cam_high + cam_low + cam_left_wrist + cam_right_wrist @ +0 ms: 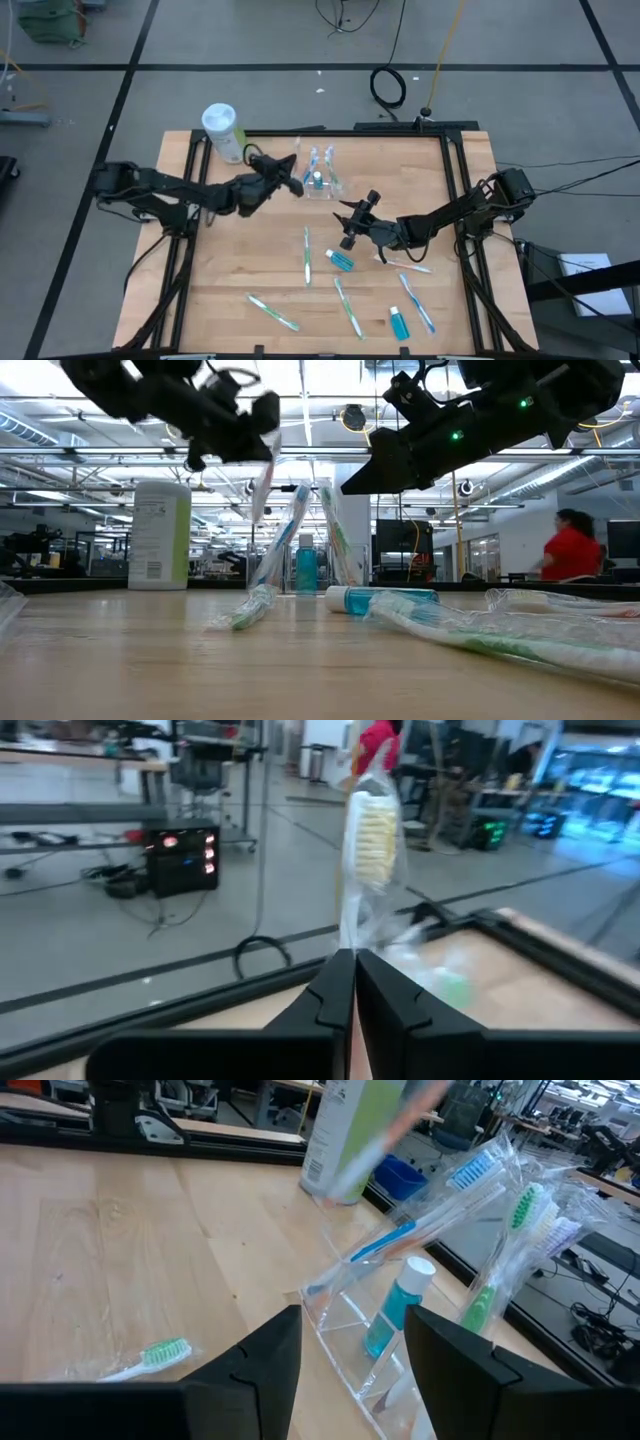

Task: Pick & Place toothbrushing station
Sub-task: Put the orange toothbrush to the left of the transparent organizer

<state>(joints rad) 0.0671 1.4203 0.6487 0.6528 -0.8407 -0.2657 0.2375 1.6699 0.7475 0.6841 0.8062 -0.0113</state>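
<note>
The toothbrushing station (322, 184), a small clear plastic holder, stands on the far middle of the wooden table with a few wrapped toothbrushes and a small blue bottle (395, 1308) in it; it also shows in the right wrist view (345, 1315). My left gripper (296, 172) is just left of the holder, above table level, and is shut on a wrapped toothbrush (372, 830). My right gripper (353, 222) is open and empty, on the near right side of the holder, with its fingers pointing at it (350, 1355). My left gripper pinches the wrapped toothbrush by its handle (347, 942) between the two shut fingers. The head with pale bristles (376, 840) sticks out past the fingertips. In the low view the brush (262, 482) is steeply tilted and clear of the table, beside the holder.
A tall pale-green cylinder with a white lid (221, 130) stands at the far left. Several wrapped toothbrushes (307, 255) and small blue bottles (340, 260) lie loose on the near half of the table. A person in red (570, 545) is in the room behind.
</note>
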